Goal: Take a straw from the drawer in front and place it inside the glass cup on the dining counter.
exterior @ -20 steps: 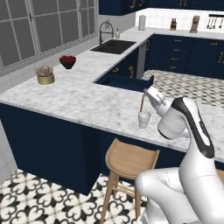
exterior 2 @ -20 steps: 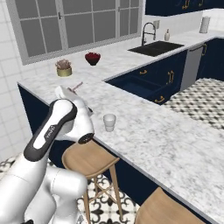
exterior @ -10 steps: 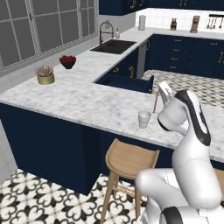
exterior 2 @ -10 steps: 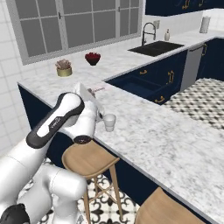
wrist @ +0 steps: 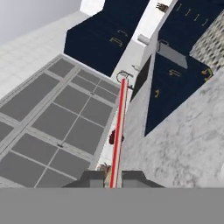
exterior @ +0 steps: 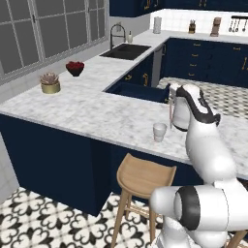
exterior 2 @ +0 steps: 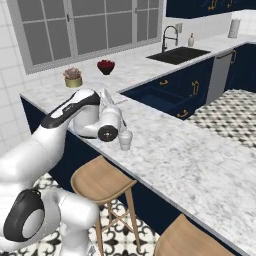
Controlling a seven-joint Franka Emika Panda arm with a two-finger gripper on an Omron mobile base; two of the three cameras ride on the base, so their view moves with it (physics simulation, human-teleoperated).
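The two-finger gripper (wrist: pixel 113 178) is clamped tight on the thin red-and-white striped straw (wrist: pixel 118 131), which runs straight out from between the dark fingertips (wrist: pixel 93 178). From the left base view the straw (exterior: pixel 170 112) stands near upright, just beside and right of the small clear glass cup (exterior: pixel 159 131), not in it. The cup sits on the white-grey marble dining counter (exterior: pixel 97 114), above a wooden stool (exterior: pixel 143 177).
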